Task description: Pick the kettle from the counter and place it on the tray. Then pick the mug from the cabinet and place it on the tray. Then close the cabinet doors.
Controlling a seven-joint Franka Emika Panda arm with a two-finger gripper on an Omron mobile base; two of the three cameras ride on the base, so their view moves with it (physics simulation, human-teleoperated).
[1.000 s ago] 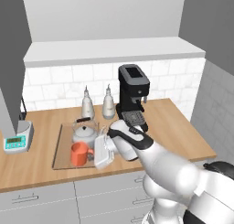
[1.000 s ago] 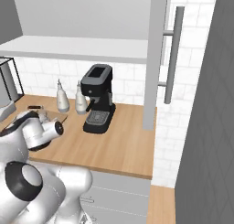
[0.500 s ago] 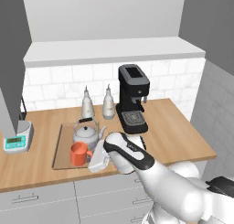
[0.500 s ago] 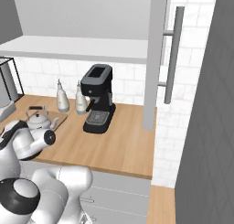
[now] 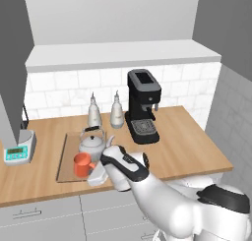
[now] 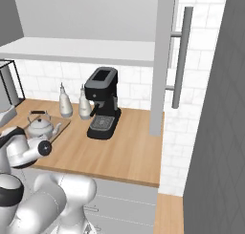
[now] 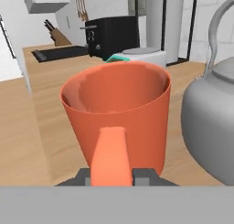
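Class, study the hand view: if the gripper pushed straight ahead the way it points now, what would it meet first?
The mug: its handle already sits between the gripper fingertips, with the orange-red wall directly ahead. The kettle stands off to one side, probably outside that line.

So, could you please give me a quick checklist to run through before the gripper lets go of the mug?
1. Mug gripped by its handle, held between the fingertips of the gripper: ok.
2. Mug upright, opening facing up: ok.
3. Mug positioned over the tray, in front of the kettle: ok.
4. Mug clear of the kettle, with a visible gap between them in the hand view: ok.
5. Mug bottom resting on the tray surface: cannot tell, the base is hidden.
6. Cabinet doors closed: not ok, the door with the bar handle stands open.
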